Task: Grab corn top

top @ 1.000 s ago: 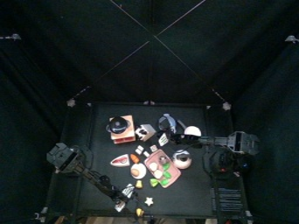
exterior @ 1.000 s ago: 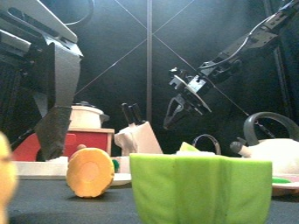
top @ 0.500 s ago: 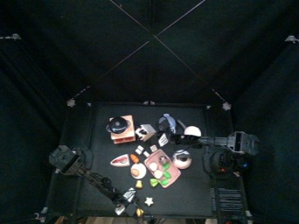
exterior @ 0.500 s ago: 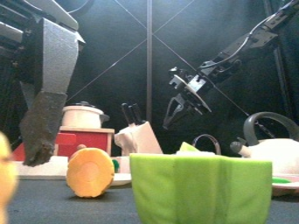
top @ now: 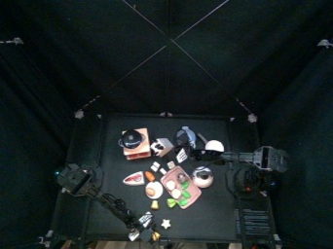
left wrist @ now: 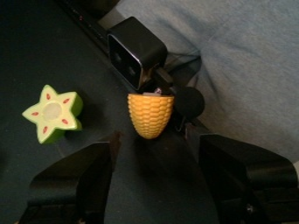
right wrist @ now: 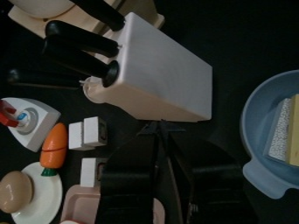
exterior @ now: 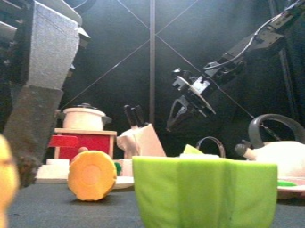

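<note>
The corn point(left wrist: 149, 115), a stubby yellow cob, lies at the table's front edge, next to a black device point(left wrist: 140, 52). My left gripper point(left wrist: 158, 175) hovers just short of it, jaws wide open, with the corn in line with the gap between them and nothing held. In the top view this gripper point(top: 140, 226) is low over the table's front edge. From the front, one of its fingers point(exterior: 42, 93) looms large at the left. My right gripper point(exterior: 188, 109) hangs above the right side of the table, away from the corn, its jaws part open and empty.
A green-and-yellow star point(left wrist: 49, 112) lies beside the corn. Near the front camera stand a green block point(exterior: 197, 191) and an orange-and-white round toy point(exterior: 93, 175). Behind them are a red box with a pot point(exterior: 81, 134), a white knife block point(right wrist: 158, 74) and a blue bowl point(right wrist: 281, 131).
My left gripper has moved closer to the front camera, its finger looming larger there. The right arm has not moved.
</note>
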Action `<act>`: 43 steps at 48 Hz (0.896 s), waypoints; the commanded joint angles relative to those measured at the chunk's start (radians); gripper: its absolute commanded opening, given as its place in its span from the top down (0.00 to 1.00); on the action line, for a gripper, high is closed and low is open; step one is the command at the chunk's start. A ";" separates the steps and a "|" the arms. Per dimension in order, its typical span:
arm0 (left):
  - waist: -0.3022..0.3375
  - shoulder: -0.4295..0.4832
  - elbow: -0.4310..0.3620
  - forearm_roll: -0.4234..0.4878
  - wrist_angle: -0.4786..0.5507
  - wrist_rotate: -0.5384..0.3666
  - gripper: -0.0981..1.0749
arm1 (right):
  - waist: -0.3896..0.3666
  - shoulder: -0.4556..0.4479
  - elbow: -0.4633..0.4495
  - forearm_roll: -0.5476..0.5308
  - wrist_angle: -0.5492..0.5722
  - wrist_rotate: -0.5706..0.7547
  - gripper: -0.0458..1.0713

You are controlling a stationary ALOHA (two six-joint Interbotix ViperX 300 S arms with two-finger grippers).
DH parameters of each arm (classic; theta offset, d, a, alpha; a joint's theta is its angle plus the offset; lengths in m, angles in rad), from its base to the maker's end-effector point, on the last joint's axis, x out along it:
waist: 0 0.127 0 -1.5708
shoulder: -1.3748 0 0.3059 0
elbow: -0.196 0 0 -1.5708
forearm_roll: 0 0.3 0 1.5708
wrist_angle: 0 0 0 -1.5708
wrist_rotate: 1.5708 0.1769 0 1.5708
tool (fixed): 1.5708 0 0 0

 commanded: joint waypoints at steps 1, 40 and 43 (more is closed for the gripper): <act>0.005 -0.009 -0.026 0.014 -0.012 0.002 0.11 | -0.002 -0.017 -0.012 -0.003 -0.003 0.000 0.48; 0.031 0.012 -0.035 0.060 -0.055 0.002 0.14 | -0.002 0.009 -0.021 -0.009 -0.005 0.000 0.48; 0.035 0.014 -0.035 0.060 -0.060 0.002 0.14 | -0.002 0.011 -0.021 -0.009 -0.005 0.000 0.48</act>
